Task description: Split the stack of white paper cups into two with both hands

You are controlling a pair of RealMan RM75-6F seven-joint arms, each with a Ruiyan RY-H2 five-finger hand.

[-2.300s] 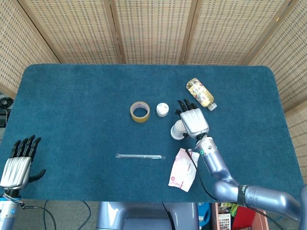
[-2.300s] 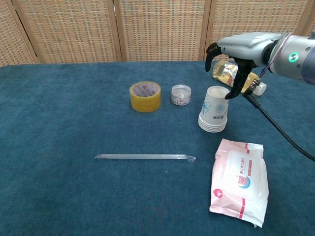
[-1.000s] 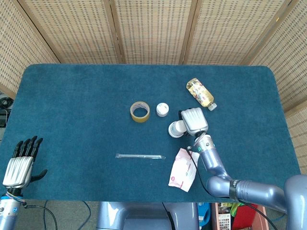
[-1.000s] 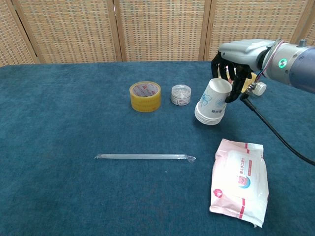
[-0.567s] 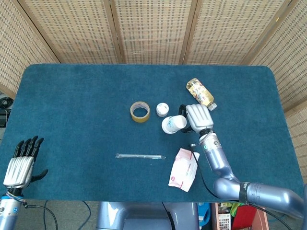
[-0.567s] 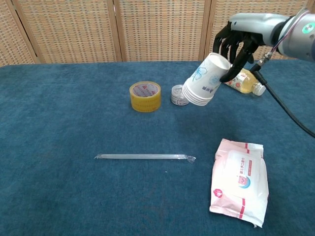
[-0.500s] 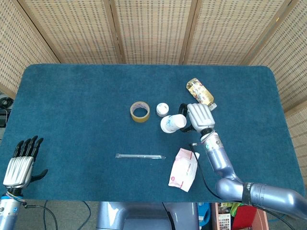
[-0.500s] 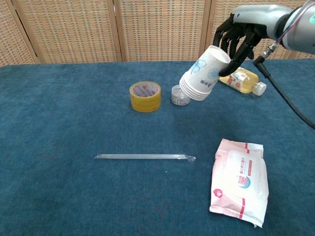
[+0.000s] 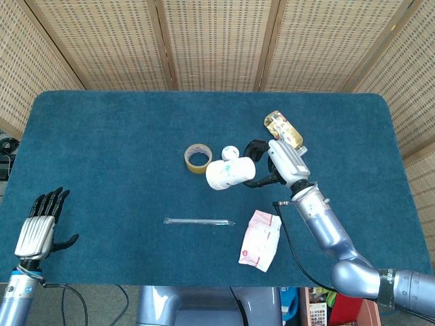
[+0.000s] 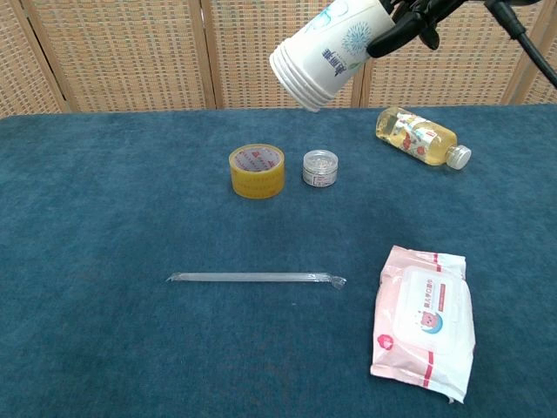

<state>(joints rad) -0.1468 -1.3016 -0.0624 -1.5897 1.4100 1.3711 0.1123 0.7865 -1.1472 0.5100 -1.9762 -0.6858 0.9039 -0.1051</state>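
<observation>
From the head view, the right hand (image 9: 277, 163) grips the stack of white paper cups (image 9: 230, 174) above the table's (image 9: 102, 149) middle, while the left hand (image 9: 42, 232) moves empty, fingers spread, at the near-left corner. From the chest view, the stack (image 10: 324, 54) tilts rims-left, so the left hand should take those rims squarely.

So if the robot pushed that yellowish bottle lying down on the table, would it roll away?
Probably, a bit. The bottle lies on its side and looks round, so a sideways nudge would likely roll it. The blue cloth looks soft, so it may stop soon. It seems full of yellowish liquid, so it is likely heavy for its size.
</observation>
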